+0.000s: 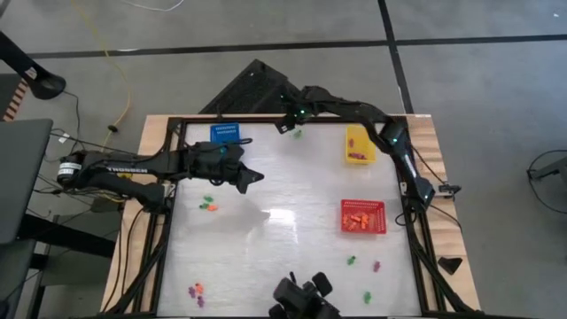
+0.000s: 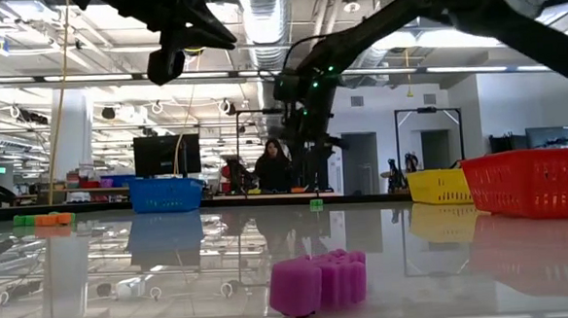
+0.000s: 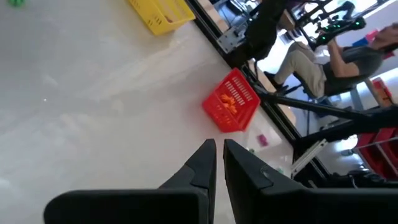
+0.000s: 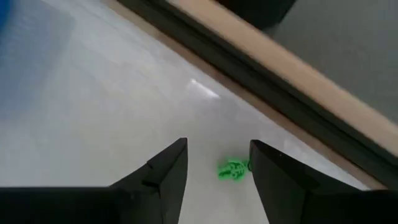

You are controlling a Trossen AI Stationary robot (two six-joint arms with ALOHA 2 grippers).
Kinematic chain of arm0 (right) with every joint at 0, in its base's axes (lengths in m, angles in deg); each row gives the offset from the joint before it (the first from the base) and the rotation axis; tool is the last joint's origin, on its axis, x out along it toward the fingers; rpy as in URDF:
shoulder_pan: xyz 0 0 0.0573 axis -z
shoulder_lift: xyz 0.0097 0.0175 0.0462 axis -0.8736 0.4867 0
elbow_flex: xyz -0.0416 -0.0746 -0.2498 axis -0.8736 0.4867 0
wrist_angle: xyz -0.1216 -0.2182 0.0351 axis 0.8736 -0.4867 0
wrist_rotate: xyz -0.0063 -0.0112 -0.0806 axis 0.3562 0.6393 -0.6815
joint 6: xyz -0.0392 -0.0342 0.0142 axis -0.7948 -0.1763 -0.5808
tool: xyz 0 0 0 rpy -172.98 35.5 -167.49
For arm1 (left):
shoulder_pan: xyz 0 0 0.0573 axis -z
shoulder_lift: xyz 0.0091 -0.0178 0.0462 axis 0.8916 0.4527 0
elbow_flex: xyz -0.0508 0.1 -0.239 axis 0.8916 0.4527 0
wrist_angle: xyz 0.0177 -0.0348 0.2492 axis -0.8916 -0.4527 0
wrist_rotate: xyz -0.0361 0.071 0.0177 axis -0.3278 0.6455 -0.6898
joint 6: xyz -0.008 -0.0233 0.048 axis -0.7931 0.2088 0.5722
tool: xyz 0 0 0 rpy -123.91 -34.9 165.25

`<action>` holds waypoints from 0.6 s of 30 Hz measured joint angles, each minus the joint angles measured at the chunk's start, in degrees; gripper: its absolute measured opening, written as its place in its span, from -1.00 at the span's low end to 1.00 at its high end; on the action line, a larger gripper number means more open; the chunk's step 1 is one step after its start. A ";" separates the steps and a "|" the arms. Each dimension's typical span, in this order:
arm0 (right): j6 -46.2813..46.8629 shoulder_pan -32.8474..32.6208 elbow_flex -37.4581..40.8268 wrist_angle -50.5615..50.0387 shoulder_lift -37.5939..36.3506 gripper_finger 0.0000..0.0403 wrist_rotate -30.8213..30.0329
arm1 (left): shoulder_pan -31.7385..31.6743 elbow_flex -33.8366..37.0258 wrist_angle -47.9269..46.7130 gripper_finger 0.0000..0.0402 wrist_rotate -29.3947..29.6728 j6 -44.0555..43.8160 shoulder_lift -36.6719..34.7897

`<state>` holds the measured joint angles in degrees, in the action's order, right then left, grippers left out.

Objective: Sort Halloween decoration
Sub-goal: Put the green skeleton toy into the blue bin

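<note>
The Halloween decoration lies scattered as tiny pieces on the white table: a green one [image 1: 297, 134] near the far edge, green and orange ones [image 1: 208, 204] at the left, purple and orange ones [image 1: 196, 290] at the near left, and green and purple ones [image 1: 363, 264] at the near right. My right gripper [image 4: 217, 163] hangs open just above the far green piece [image 4: 233, 169], which lies on the table between its fingertips, untouched. My left gripper [image 3: 219, 155] is shut and empty, held over the table's left half [image 1: 252, 177].
A blue basket [image 1: 228, 134] stands at the far left, a yellow one [image 1: 358, 144] at the far right, and a red one [image 1: 363, 216] holding orange pieces at the right. A camera mount [image 1: 301, 297] sits at the near edge. A person [image 2: 270, 167] sits beyond the table.
</note>
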<state>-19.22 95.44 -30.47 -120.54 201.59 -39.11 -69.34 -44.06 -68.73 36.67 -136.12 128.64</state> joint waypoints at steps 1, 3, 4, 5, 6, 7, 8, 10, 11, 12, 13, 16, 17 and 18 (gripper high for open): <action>0.72 0.05 -1.85 -1.78 1.32 -0.01 0.14 | 0.00 0.00 -0.02 -0.91 0.08 -0.04 0.02; 2.98 0.27 -5.43 -4.82 3.64 -0.03 1.33 | -0.04 0.00 0.27 -0.91 0.16 -0.04 0.02; 3.98 0.44 -7.08 -6.26 4.83 -0.03 2.76 | -0.02 0.00 0.35 -0.91 0.14 -0.02 0.02; 4.92 0.57 -8.59 -7.76 5.88 -0.04 3.98 | -0.02 0.00 0.30 -0.91 0.20 0.01 0.02; 5.87 0.84 -10.08 -9.53 6.86 -0.05 5.38 | -0.01 0.00 0.26 -0.91 0.29 0.01 0.02; 6.59 1.07 -11.21 -10.81 7.91 -0.05 6.47 | 0.00 0.00 0.28 -0.91 0.31 0.01 0.02; 7.45 1.29 -12.27 -11.97 8.88 -0.06 6.94 | -0.01 0.00 0.28 -0.91 0.39 0.01 0.02; 9.04 1.97 -13.97 -14.43 10.36 -0.08 7.80 | -0.02 0.00 0.26 -0.91 0.57 0.08 0.02; 9.34 2.36 -14.60 -15.68 10.80 -0.09 7.95 | -0.02 0.00 0.26 -0.91 0.65 0.39 0.02; 9.42 2.74 -15.00 -16.76 11.22 -0.10 8.00 | -0.02 0.00 0.26 -0.91 0.82 0.83 0.02; 9.42 3.13 -15.03 -17.78 11.31 -0.10 8.01 | -0.02 -0.02 0.26 -0.91 0.92 1.15 0.02; 8.68 3.93 -15.01 -19.06 11.44 -0.12 7.65 | -0.02 -0.02 0.24 -0.91 1.53 1.35 0.02; 8.26 4.14 -15.01 -18.67 11.44 -0.13 7.57 | -0.02 -0.02 0.25 -0.91 1.72 1.43 0.02; 7.38 4.47 -15.01 -18.02 11.44 -0.13 7.64 | -0.02 -0.02 0.25 -0.91 1.94 1.63 0.03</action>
<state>-11.84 99.91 -45.48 -138.56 213.03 -31.47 -69.36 -44.08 -68.48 38.60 -134.49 128.66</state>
